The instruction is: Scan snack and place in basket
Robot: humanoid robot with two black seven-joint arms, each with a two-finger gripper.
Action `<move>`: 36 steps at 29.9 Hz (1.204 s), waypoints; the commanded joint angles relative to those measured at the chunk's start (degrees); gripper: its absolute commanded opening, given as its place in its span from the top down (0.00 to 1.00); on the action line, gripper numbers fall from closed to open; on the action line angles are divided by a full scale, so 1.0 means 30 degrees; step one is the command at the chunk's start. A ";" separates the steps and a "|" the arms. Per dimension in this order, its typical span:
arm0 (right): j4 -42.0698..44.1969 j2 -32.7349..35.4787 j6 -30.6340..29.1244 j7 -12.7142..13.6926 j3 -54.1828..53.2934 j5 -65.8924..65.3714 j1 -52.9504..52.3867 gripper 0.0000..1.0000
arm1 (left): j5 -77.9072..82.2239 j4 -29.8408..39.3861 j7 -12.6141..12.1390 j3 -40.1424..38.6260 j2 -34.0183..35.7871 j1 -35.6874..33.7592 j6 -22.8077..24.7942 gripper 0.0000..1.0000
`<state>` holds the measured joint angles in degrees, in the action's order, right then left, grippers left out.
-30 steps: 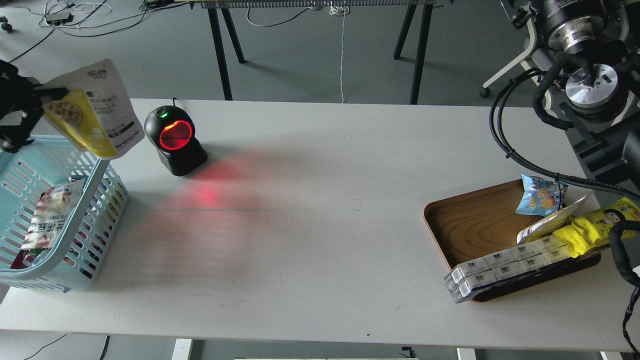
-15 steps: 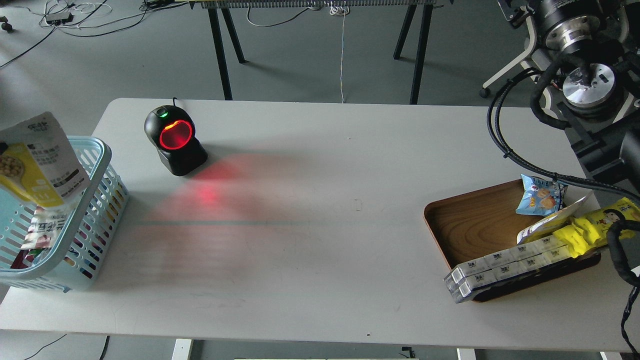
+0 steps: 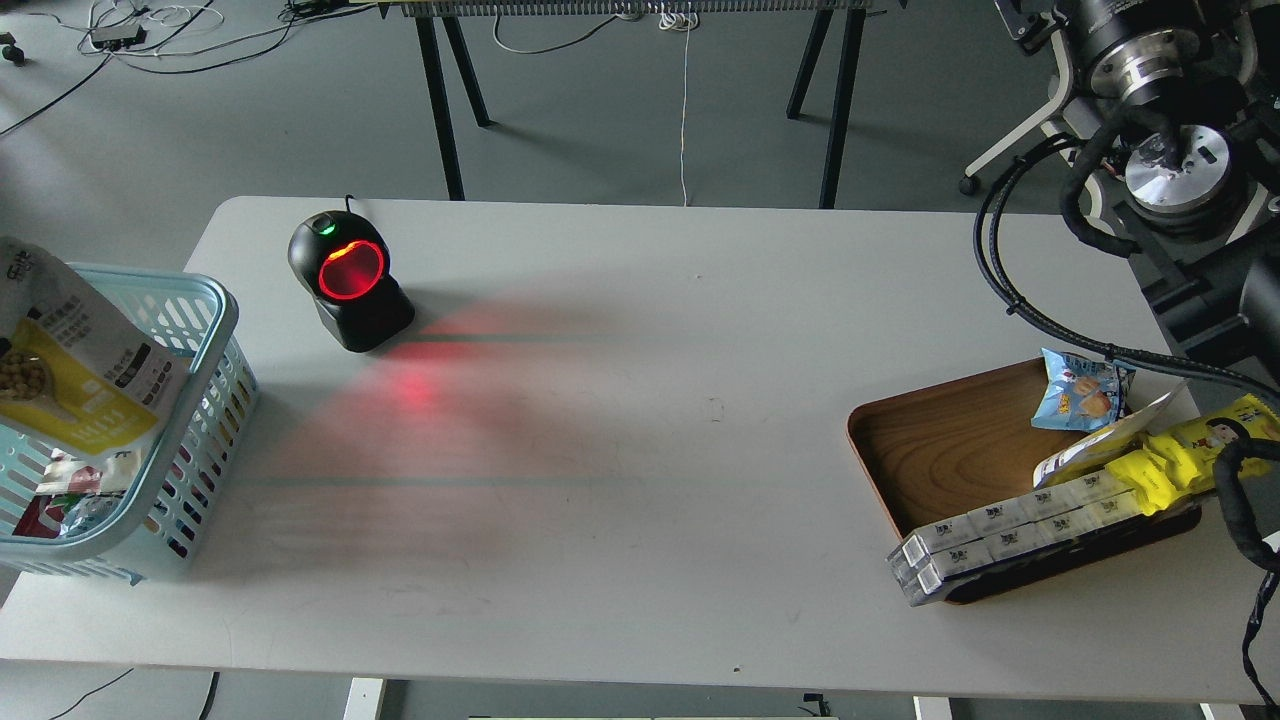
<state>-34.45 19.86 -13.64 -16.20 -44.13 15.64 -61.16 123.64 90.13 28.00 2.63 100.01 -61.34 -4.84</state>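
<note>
Black barcode scanner (image 3: pixel 349 281) (window glowing red); brown wooden tray (image 3: pixel 945 445) holding blue snack packet (image 3: pixel 1082 390), yellow wrapper (image 3: pixel 1205 447), boxed cartons (image 3: pixel 1000 530).

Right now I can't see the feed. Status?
Neither gripper in view. Snack pouch hangs tilted over the blue basket, top corner above the rim. Scanner lit red, nothing blocking.

Grey floor (image 3: pixel 600 110) with loose cables (image 3: pixel 150 30) behind a white table (image 3: pixel 650 500).
</note>
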 commanded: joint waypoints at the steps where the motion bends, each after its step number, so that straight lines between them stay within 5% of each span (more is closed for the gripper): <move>1: -0.0029 0.0000 0.0036 -0.0019 0.0005 0.0000 -0.0003 0.00 | -0.0022 -0.0249 0.0000 -0.0027 -0.0003 -0.0033 0.0000 0.98; 36: -0.0029 -0.0264 0.0066 -0.0019 0.0092 -0.0029 -0.0033 0.00 | -0.0284 -0.1040 0.0000 -0.0085 -0.0003 -0.0355 -0.0791 0.98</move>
<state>-34.52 19.06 -13.53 -16.26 -43.94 15.62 -61.32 123.31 87.01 28.00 2.56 100.00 -62.15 -7.02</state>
